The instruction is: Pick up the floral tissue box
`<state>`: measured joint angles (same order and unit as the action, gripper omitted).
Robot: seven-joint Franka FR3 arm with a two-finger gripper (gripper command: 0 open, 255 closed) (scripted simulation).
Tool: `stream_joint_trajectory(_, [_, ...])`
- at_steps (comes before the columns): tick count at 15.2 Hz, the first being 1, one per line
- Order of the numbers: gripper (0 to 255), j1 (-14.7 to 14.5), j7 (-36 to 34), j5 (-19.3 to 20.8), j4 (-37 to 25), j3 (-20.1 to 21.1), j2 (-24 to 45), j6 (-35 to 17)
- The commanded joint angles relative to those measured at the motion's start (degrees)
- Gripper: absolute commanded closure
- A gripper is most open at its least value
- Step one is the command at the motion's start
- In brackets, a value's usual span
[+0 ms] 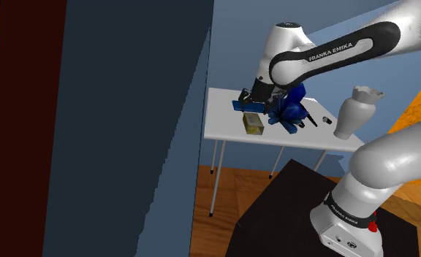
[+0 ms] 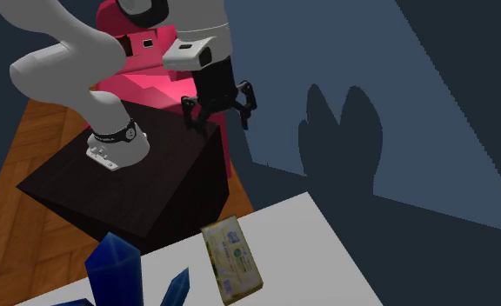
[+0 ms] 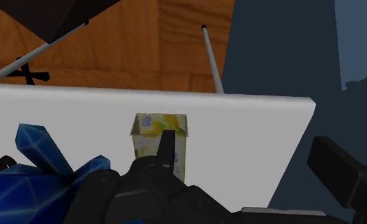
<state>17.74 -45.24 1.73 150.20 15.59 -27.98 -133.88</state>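
Black tool (image 1: 256,104) above yellowish tissue box (image 1: 254,124) on table (image 1: 226,123)

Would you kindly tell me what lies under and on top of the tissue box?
The tissue box rests flat on the white table; nothing sits on it. The open gripper hovers above, apart. The box's underside is hidden.

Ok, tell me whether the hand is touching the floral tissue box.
Apart. The second exterior view shows the open hand hanging well above the yellow floral tissue box, which lies flat on the white table, with clear space between them.
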Motion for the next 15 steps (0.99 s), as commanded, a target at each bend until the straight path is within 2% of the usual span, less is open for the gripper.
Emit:
stream_joint_trajectory(1, [0, 3.33, -5.9, 3.08, 0.25, 2.34, 4.12, -4.93])
stream_joint_trajectory(5, [0, 11.22, -19.6, 12.36, -1.0, 7.42, 12.31, -11.88])
stream_joint_trajectory(7, [0, 15.62, -27.91, 18.99, -2.29, 9.96, 16.64, -14.28])
stream_joint_trajectory(10, [0, 21.23, -42.05, 31.25, -5.16, 12.49, 23.51, -15.89])
stream_joint_trajectory(11, [0, 22.52, -46.89, 35.54, -6.33, 12.77, 25.85, -15.87])
stream_joint_trajectory(15, [0, 22.67, -52.67, 41.67, -7.05, 12.02, 29.37, -16.88])
